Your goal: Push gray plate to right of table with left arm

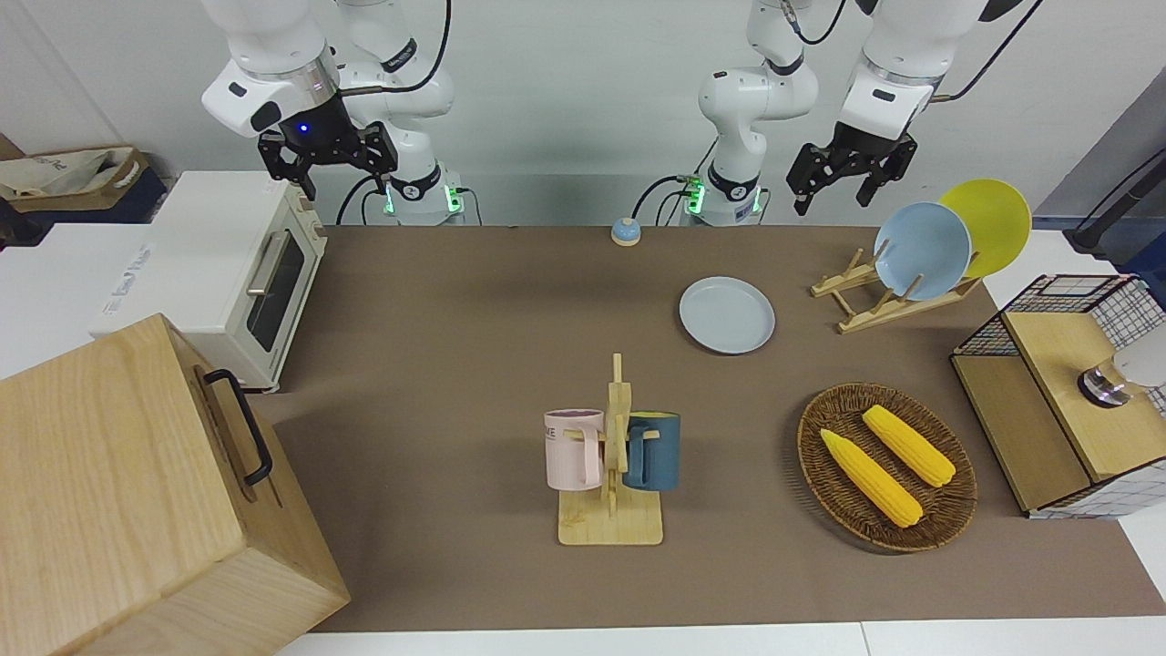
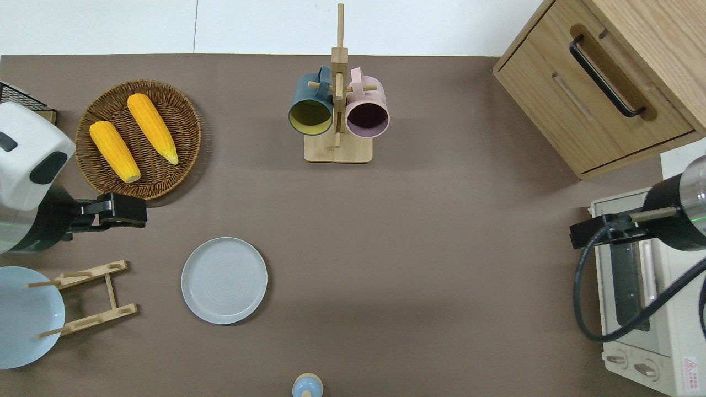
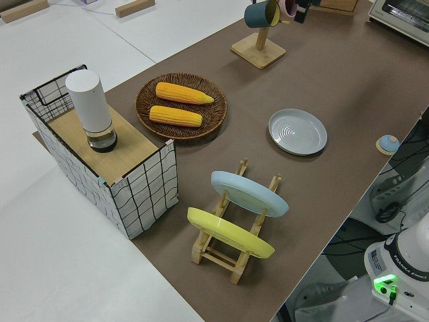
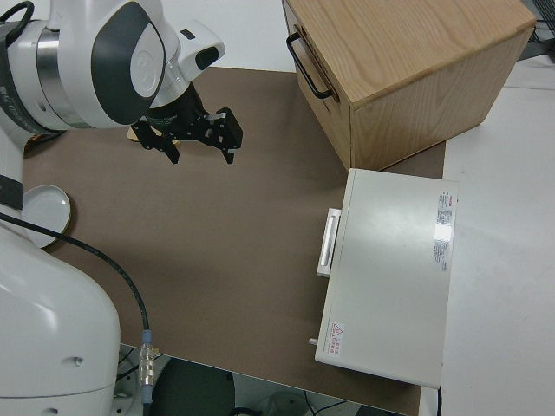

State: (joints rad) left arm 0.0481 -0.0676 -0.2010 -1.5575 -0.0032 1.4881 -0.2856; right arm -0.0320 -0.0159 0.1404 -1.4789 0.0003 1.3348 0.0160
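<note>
The gray plate (image 1: 726,314) (image 2: 224,280) (image 3: 297,131) lies flat on the brown table (image 1: 474,364), toward the left arm's end and nearer to the robots than the mug rack. My left gripper (image 1: 833,193) (image 2: 128,212) hangs open in the air. From overhead it is over bare table between the wicker basket and the wooden dish rack, apart from the plate and toward the left arm's end from it. Nothing is between its fingers. My right arm is parked, its gripper (image 1: 342,169) (image 4: 198,146) open and empty.
A dish rack (image 1: 874,296) with a bluer plate (image 1: 922,251) and a yellow plate (image 1: 993,219) stands beside the gray plate. A wicker basket (image 1: 820,456) holds two corn cobs. A mug rack (image 1: 610,524), a small bell (image 1: 625,231), a toaster oven (image 1: 237,273) and a wooden cabinet (image 1: 137,492) also stand here.
</note>
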